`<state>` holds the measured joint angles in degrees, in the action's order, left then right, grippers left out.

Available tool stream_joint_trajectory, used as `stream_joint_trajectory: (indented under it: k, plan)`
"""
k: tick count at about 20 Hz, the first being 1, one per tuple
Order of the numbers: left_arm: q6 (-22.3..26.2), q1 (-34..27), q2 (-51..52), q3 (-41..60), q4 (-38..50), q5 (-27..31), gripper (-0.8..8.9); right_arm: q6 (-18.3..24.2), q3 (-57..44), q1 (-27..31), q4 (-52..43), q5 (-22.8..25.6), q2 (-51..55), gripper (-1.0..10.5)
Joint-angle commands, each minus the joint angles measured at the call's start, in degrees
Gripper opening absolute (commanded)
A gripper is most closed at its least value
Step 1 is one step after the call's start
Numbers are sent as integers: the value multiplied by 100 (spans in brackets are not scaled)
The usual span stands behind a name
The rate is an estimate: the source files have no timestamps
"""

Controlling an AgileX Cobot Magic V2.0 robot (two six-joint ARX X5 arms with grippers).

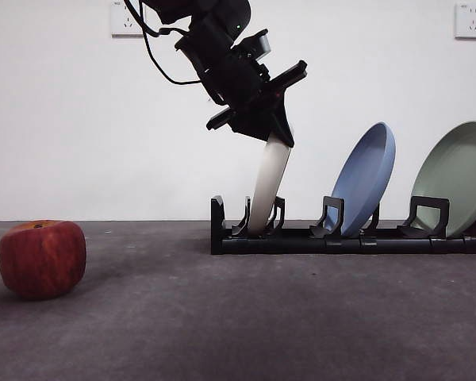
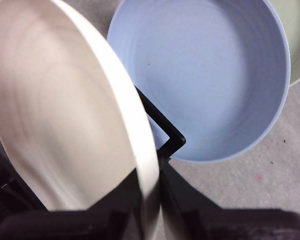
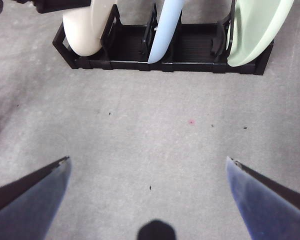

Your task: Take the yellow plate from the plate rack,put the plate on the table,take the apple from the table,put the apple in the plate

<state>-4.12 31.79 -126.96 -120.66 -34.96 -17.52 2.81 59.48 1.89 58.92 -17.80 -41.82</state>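
Cream yellow plate (image 1: 268, 186) in plate rack (image 1: 301, 236) — left gripper (image 1: 276, 135) jaws apparently clamping rim, right gripper (image 3: 147, 165) jaws wide.

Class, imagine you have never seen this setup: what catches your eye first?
The left tool clamps the top rim of the wide pale cream plate, which stands in the low black pronged rack. A round blue plate and a pale green plate lean in further slots. A round red apple sits apart on the table.
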Motion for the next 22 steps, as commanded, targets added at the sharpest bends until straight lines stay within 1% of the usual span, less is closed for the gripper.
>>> stream_joint_trajectory:
  k: [1, 2, 4, 10, 13, 15, 17, 20, 22]
  plan:
    - [13, -72, 101, 24, -22, -262, -8, 22, 9, 0, -50, 22, -33, 595]
    - [-85, -111, 164, 24, -15, -404, -8, 22, 9, 0, -52, 22, -35, 595]
    - [-232, -164, 350, 24, -28, -433, -8, 20, 9, 0, -52, 22, -44, 595]
    - [-284, -264, 1123, 24, -85, -527, -8, 20, 9, 0, -52, 22, -44, 595]
    - [-251, -267, 1648, 24, -352, -527, -8, 22, 9, 0, -46, 17, -44, 595]
    - [103, -258, 2105, 24, -785, -527, -8, 15, 9, 0, -46, 15, -44, 595]
    - [763, -157, 2594, 24, -1366, -391, -8, -28, 9, 0, -46, 0, -44, 595]
    - [1825, 306, 3202, 24, -2227, 472, -7, -26, 9, 0, -55, -44, -44, 595]
    - [2232, 802, 3407, 24, -2879, 920, -7, -28, 9, 0, -59, -46, -44, 595]
